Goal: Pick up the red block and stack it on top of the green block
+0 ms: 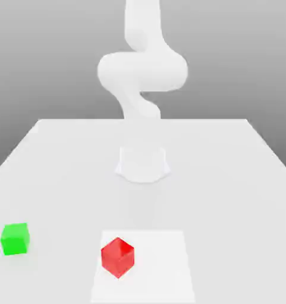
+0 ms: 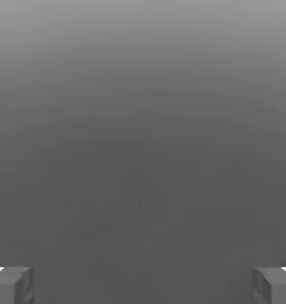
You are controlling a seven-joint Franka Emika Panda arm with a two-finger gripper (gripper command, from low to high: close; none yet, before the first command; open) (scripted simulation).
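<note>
The red block (image 1: 117, 256) rests on the white table (image 1: 228, 178) near its front edge, turned so that one corner faces the camera. The green block (image 1: 15, 238) sits apart from it, toward the exterior view's left, also near the front. In the hand view my gripper (image 2: 143, 286) is open: its two grey fingertips (image 2: 12, 285) stand wide apart with nothing between them, against a plain grey background. Neither block is close to the fingers.
The white arm (image 1: 142, 71) rises from its round base (image 1: 143, 163) at the middle of the table and runs up past the picture's top. A paler square patch (image 1: 169, 267) marks the table under the red block.
</note>
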